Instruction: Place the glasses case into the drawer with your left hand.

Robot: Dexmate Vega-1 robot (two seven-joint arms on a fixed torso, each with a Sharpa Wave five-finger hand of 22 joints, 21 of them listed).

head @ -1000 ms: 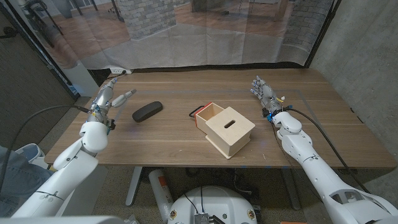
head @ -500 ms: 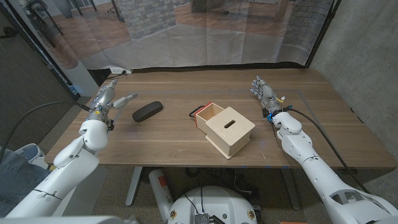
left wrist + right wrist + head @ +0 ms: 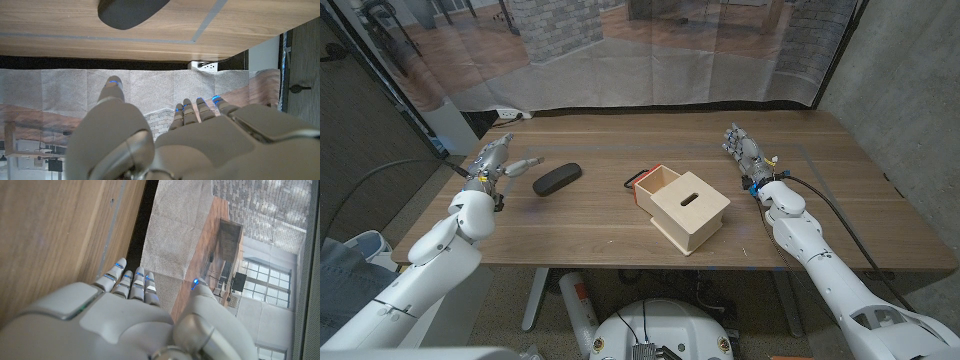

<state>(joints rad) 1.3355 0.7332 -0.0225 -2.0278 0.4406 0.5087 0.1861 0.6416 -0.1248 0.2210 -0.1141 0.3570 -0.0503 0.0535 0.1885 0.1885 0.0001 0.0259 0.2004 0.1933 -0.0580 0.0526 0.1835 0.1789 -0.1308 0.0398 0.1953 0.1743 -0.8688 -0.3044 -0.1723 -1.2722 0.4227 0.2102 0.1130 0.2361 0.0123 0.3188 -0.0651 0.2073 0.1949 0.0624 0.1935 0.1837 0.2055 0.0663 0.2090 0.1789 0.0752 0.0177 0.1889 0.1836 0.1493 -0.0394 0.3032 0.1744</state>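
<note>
A black oval glasses case (image 3: 557, 179) lies on the table left of centre, also seen in the left wrist view (image 3: 131, 11). My left hand (image 3: 500, 162) hovers just left of it, fingers apart and holding nothing (image 3: 165, 140). A light wooden box with a slotted top (image 3: 689, 207) sits mid-table, its drawer (image 3: 654, 184) pulled out toward the case, with a red-edged front. My right hand (image 3: 743, 148) stands open near the table's right side, away from the box (image 3: 125, 315).
The wooden table (image 3: 620, 140) runs back to a far edge with a grey curtain behind it. A white power strip (image 3: 512, 115) lies at the back left corner. A cable trails from my right wrist.
My left hand has sunk a little and turned slightly. The case, the box and my right hand have not moved.
</note>
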